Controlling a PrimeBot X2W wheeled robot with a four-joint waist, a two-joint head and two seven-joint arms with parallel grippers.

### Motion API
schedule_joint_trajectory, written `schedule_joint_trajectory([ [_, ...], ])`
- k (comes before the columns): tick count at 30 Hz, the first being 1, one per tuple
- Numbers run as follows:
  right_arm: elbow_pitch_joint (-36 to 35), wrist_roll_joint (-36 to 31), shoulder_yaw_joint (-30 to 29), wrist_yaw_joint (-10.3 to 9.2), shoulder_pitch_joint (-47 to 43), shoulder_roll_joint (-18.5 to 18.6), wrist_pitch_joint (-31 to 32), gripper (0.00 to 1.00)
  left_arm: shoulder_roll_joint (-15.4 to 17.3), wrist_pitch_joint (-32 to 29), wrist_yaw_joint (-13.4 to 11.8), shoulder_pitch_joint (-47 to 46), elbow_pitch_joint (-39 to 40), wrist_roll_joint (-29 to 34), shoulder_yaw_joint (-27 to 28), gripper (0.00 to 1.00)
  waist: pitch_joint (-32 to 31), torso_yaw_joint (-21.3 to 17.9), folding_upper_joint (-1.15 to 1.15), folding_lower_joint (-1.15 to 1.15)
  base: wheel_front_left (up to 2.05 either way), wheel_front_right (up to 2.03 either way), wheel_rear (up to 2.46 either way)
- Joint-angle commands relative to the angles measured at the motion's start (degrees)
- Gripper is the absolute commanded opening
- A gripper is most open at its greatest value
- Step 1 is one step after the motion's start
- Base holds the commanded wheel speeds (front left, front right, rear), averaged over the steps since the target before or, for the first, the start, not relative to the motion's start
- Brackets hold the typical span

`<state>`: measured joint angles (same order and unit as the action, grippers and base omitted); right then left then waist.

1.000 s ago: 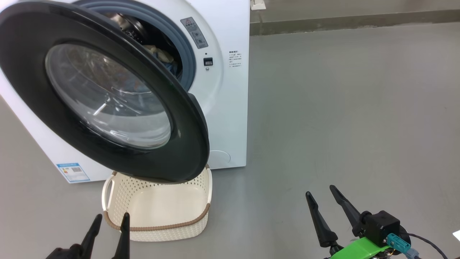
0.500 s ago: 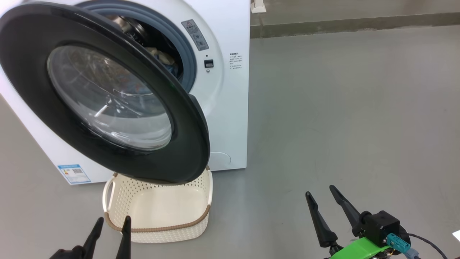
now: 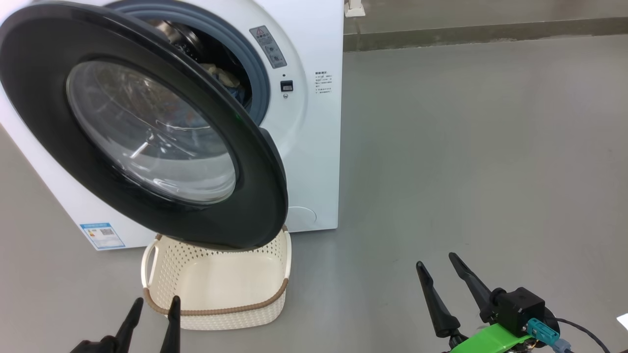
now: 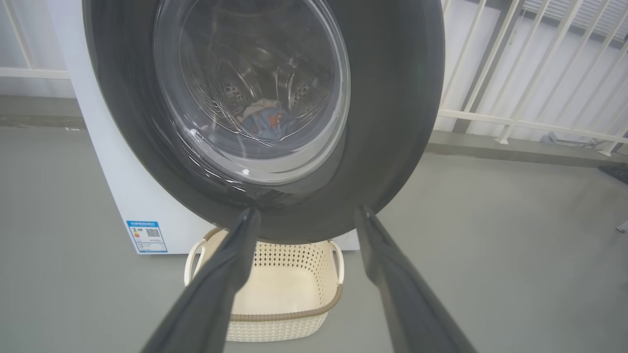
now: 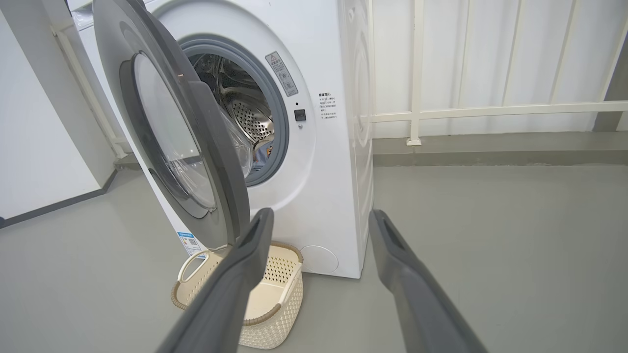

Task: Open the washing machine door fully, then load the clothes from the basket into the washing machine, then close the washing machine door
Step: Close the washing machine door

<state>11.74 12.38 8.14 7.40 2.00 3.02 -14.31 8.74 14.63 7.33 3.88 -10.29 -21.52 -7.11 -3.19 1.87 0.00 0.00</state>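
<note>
Left fingers (image 3: 171,326), right fingers (image 3: 435,301) spread, empty; door (image 3: 255,196) overhangs basket (image 3: 221,316), part-covers drum (image 5: 250,117)

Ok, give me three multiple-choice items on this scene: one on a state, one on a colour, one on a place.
1. How does the door stand?
A) latched shut
B) swung open
C) taken off

2. What colour is the rim of the basket?
A) brown
B) blue
C) green

3. Where do the clothes lie?
A) in the basket
B) draped on the door
C) in the drum

Answers:
1 B, it hangs out from the machine, above the basket.
2 A, a brown woven-look band runs round its top.
3 C, cloth shows inside the round opening, and the basket is empty.
</note>
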Motion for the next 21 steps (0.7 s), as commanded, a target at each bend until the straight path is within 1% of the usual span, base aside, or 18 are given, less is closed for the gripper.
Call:
schedule_joint_trajectory([
  [1,-1.5,0.4,1.5,0.09,1.0,-0.1,-0.7,1.00,0.7,0.4,0.2,-1.8,1.0,0.1,1.7,1.00,0.0,0.0,0.00,0.00,0.00,0.00,0.00],
  [15,-1.5,0.1,1.4,0.09,1.1,-0.1,-0.7,1.00,0.6,0.4,0.2,-1.8,0.8,-0.6,1.2,1.00,0.3,0.3,0.00,0.00,0.00,0.00,0.00],
  [16,-1.4,0.1,1.4,0.09,1.2,-0.1,-0.7,0.82,0.6,0.4,0.2,-1.9,0.8,-0.6,1.0,1.00,0.4,0.4,0.00,0.00,0.00,0.00,0.00],
  [17,-1.4,-0.1,1.7,0.09,1.4,-0.1,-0.7,0.36,0.6,0.4,0.2,-2.0,0.8,-0.6,0.9,1.00,0.5,0.5,0.00,0.00,0.00,0.00,0.00],
  [18,-1.5,-0.2,2.0,0.09,1.7,0.1,-0.7,0.00,0.7,0.4,0.2,-2.1,0.7,-0.6,0.7,1.00,0.6,0.6,0.00,0.00,0.00,0.00,0.00],
  [21,-1.8,-0.3,3.2,0.09,2.9,0.6,-0.7,0.00,0.7,0.4,0.2,-2.6,0.8,-0.6,0.3,1.00,1.3,1.1,0.00,0.00,0.00,0.00,0.00],
])
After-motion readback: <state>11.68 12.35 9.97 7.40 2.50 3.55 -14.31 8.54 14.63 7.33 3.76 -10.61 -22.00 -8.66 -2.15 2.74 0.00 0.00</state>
